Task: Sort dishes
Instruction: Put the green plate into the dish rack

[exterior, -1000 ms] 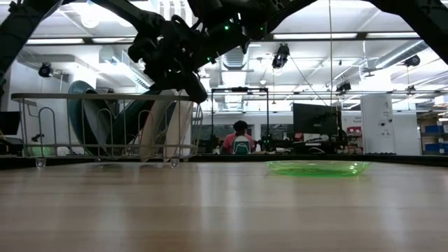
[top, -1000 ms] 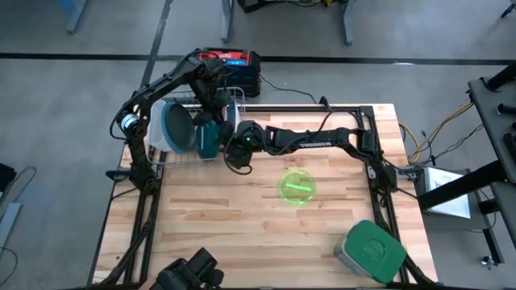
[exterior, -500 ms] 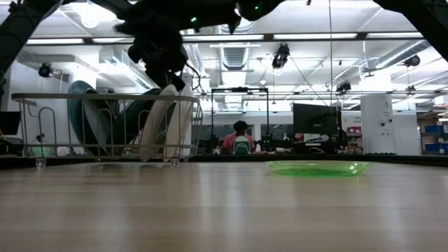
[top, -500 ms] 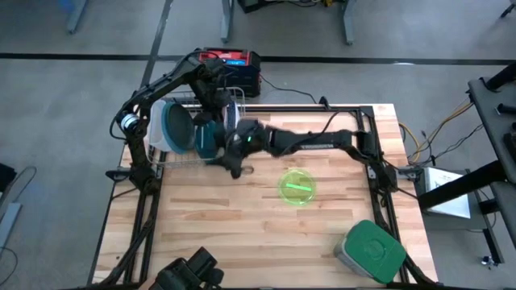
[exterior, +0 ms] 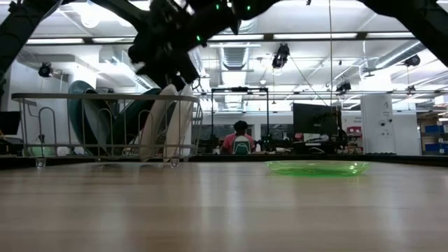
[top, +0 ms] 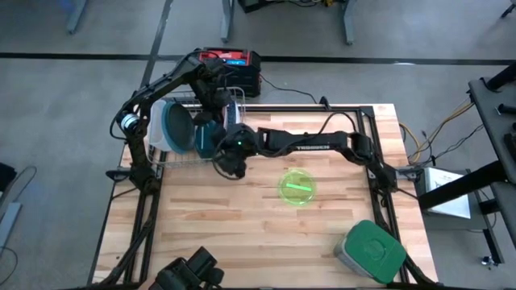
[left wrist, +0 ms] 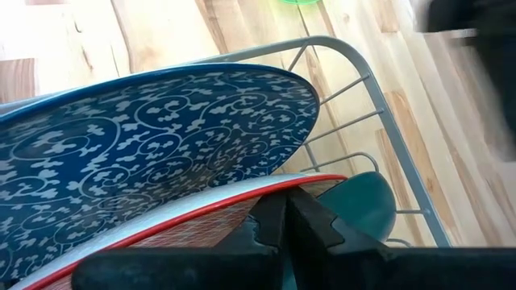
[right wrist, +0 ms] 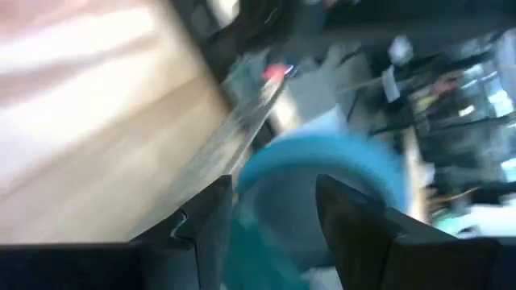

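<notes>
Wood table (top: 242, 225) (pale planks), grey floor (top: 64, 97) around.

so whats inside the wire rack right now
Dishes stand on edge in the wire rack: a light blue plate and a dark teal bowl. The arms cover only part of the rest.

One lime green plate (top: 297, 186) lies on the table. One wire rack (top: 173, 158) holds several dishes, their count unclear. One green-lidded container (top: 371, 251) stands near right.

Light: I see bright ceiling strip lamps (exterior: 308, 35) backlighting the low view.
Glare: pale sheen on the wooden slatted tabletop (exterior: 224, 210).
Blur: my right wrist view smears heavily; overhead stays sharp.
</notes>
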`<state>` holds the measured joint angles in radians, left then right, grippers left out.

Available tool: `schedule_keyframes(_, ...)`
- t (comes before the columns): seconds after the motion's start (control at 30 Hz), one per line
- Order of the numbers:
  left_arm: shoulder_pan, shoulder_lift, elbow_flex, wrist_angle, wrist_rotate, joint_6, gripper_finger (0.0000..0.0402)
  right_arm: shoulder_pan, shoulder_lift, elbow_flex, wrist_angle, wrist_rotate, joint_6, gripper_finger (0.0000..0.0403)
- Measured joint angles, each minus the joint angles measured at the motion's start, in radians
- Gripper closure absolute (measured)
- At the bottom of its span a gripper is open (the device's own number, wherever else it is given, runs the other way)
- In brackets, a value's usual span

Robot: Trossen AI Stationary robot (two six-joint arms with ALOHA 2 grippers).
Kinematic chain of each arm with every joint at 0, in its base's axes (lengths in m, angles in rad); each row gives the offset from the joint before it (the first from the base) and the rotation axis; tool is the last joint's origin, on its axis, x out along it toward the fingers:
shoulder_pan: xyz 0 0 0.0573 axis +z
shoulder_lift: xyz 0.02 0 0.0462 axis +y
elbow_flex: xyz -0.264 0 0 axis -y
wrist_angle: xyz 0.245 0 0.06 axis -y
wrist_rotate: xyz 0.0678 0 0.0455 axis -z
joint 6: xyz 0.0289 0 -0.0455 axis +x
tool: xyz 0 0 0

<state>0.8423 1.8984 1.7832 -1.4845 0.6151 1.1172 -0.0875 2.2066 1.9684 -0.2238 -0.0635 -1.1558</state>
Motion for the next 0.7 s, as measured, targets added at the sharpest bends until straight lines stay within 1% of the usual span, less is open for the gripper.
schedule_keyframes(0.13, 0.000, 0.000, 0.000, 0.001, 0.000, 0.000, 0.0401, -0.028, -0.005, -0.005, -0.072, 0.019, -0.014, 0.0240)
schedule_keyframes(0.33, 0.000, 0.000, 0.000, 0.003, -0.001, 0.000, 0.0401, -0.036, 0.003, -0.022, -0.120, 0.046, -0.052, 0.0241)
schedule_keyframes(0.5, 0.000, 0.000, 0.000, 0.006, -0.001, 0.000, 0.0401, -0.047, 0.001, -0.040, -0.109, 0.079, -0.098, 0.0235)
schedule_keyframes(0.6, 0.000, 0.000, 0.000, 0.006, 0.000, 0.000, 0.0401, -0.054, 0.020, -0.043, -0.094, 0.113, -0.134, 0.0232)
schedule_keyframes(0.7, 0.000, 0.000, 0.000, 0.006, 0.000, 0.000, 0.0401, -0.060, 0.034, -0.045, -0.084, 0.124, -0.159, 0.0229)
